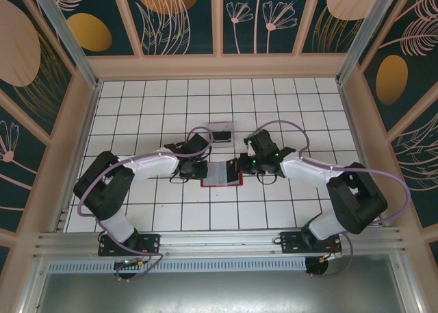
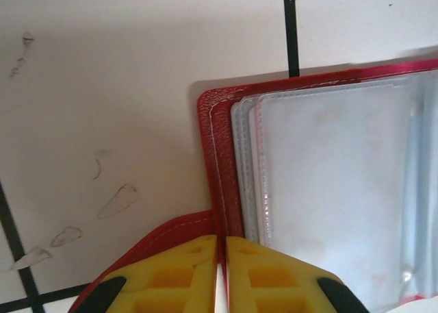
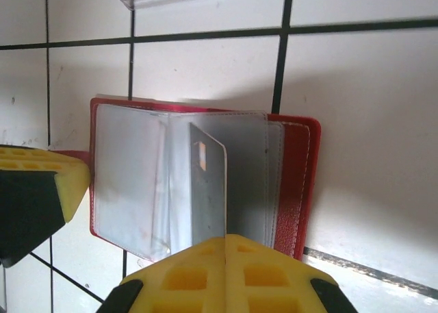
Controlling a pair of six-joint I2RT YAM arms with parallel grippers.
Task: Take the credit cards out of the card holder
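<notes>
While the left end effector (image 2: pixel 221 275), almost closed, pinches the red cover of the card holder (image 1: pixel 222 174), which lies open midway between the counter's (image 1: pixel 137 101) side edges, the right end effector (image 3: pixel 224 261) is clamped tight on a grey credit card (image 3: pixel 209 190), apparently partway out of its sleeve. Extraction is in hand. The next move calls for a straight pull along the sleeve, with the left side pinning the holder down.

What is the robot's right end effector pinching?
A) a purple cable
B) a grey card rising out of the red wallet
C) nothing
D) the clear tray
B: the right end effector is shut on the edge of a grey card standing out of the red wallet.
</notes>
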